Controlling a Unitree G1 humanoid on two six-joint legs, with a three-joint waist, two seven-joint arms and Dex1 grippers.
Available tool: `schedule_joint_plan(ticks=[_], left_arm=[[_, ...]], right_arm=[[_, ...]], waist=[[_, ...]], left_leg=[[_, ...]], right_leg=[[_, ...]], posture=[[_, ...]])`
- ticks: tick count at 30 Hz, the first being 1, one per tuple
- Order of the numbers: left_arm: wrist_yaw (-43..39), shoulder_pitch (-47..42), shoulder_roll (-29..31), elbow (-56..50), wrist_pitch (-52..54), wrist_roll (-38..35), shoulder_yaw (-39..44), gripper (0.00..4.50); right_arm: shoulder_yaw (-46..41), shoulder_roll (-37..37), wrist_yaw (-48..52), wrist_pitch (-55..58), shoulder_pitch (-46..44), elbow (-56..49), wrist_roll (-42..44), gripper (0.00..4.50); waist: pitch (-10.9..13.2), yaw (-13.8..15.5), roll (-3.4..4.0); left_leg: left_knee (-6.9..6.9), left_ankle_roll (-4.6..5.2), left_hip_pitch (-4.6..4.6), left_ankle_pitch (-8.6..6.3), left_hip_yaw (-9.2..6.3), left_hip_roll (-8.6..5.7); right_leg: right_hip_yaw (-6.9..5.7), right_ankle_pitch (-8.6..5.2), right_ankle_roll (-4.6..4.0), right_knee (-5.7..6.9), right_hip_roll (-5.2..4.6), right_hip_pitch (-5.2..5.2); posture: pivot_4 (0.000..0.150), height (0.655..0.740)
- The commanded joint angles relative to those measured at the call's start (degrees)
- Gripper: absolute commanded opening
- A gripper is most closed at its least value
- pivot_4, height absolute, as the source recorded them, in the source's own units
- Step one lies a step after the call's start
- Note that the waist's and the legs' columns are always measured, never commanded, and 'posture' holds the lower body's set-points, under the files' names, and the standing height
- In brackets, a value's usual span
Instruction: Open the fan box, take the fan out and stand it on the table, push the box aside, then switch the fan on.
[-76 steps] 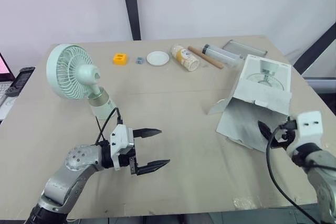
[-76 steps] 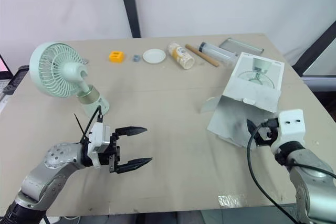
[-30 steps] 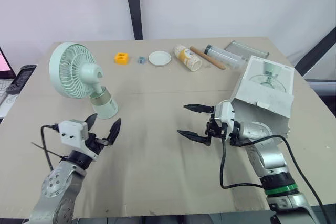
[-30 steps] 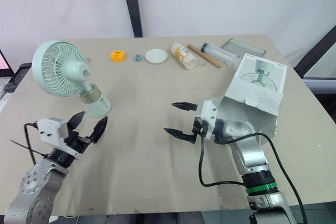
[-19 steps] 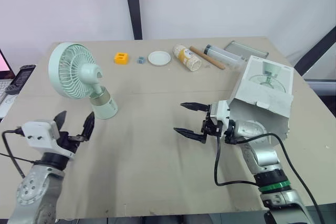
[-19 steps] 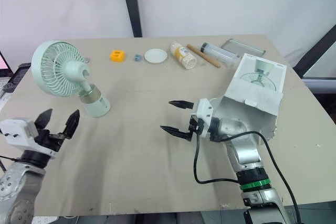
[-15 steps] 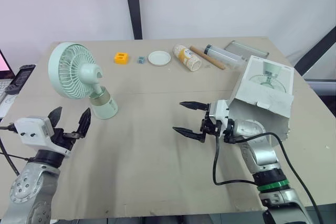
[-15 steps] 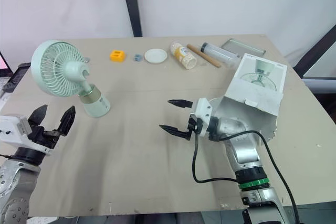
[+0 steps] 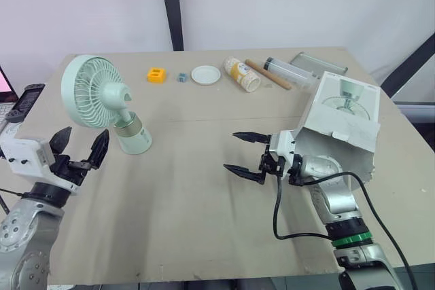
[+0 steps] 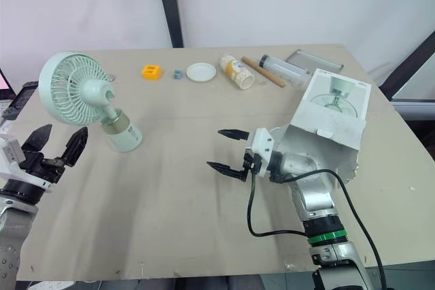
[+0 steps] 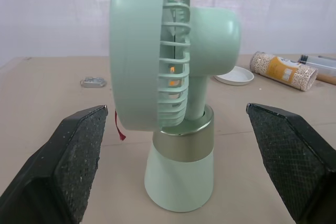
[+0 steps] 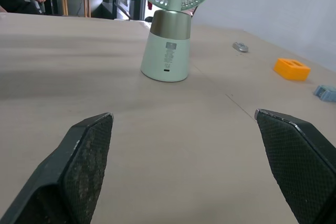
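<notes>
The fan stands upright on its base on the left part of the table, out of its box, its round head turned to the left; the fan box lies on the right side, printed face up, well apart from the fan; the left gripper hovers just near-left of the fan with its fingers spread wide and nothing between them, and its wrist view shows the fan framed between the two fingers without contact; the right gripper hangs over the middle of the table, just left of the box, likewise spread and empty, fingers pointing left at the fan; along the far edge lie an orange block, a white dish, a bottle on its side, a wooden stick, a clear tube and a tray.
</notes>
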Motion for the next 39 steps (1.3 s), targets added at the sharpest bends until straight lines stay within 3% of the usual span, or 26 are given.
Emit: schedule_joint_plan(ticks=[1,14,39], left_arm=[[-0.45,-1.29,2.16,0.37,0.76,-0.88,2.0,4.5],[-3.92,-10.33,9.13,8.45,7.53,-3.96,1.08,4.5],[-8.62,-17.11,12.03,14.56,8.04,-0.47,0.27,4.5]], right_arm=[[-0.04,0.1,0.32,-1.62,-0.93,0.04,0.05,4.43],[-0.11,0.49,-0.24,-2.78,-0.82,0.72,-0.61,4.43],[-0.52,0.62,-1.05,-2.2,0.99,-1.25,0.6,4.43]], waist=[[0.0,0.0,0.0],[0.0,-0.04,0.0],[0.0,-0.05,-0.01]], left_leg=[[-0.02,-0.01,0.0,0.0,0.0,0.0],[-0.11,-0.09,0.0,0.05,-0.04,-0.01],[-0.29,-0.25,-0.15,0.15,-0.02,0.01]], right_leg=[[0.0,0.0,0.0,0.0,0.0,0.0],[-0.04,0.0,-0.01,-0.01,-0.01,-0.05],[-0.02,0.03,-0.06,0.02,-0.01,-0.4]], posture=[[0.15,0.74],[0.15,0.74],[0.15,0.74]])
